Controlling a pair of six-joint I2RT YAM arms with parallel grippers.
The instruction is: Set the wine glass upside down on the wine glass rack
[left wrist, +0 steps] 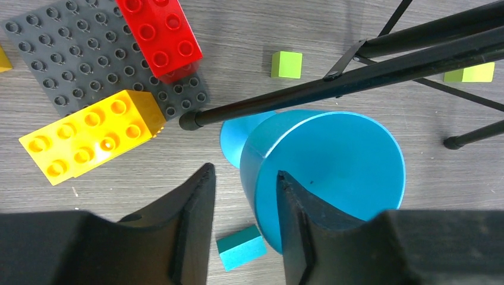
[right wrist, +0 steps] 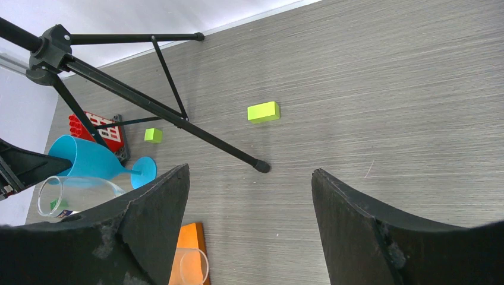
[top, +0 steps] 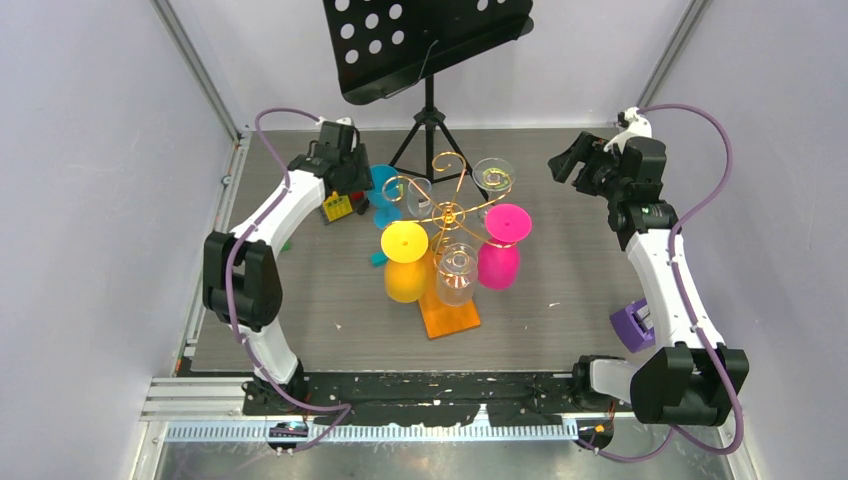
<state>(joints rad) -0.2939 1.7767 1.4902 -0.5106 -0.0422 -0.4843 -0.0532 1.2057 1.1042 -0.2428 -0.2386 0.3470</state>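
The blue wine glass (left wrist: pixel 333 166) stands upright on the table behind the rack's left side, its foot (left wrist: pixel 235 139) near the music stand's leg. My left gripper (left wrist: pixel 245 172) straddles its rim: the right finger sits inside the bowl and the left finger stands outside, a gap away from the wall. The wine glass rack (top: pixel 450 212), gold wire on an orange base (top: pixel 452 320), holds a yellow glass (top: pixel 405 265), a pink glass (top: pixel 499 252) and clear ones upside down. My right gripper (right wrist: pixel 251 171) hangs open over bare table at the far right, holding nothing.
A black music stand (top: pixel 425 40) stands at the back, one tripod leg (left wrist: pixel 356 74) crossing just above the blue glass. A grey stud plate (left wrist: pixel 77 53) with red (left wrist: pixel 157 32) and yellow (left wrist: pixel 92 136) bricks, green cubes (left wrist: pixel 287 64) and a teal block (left wrist: pixel 241 249) lie nearby.
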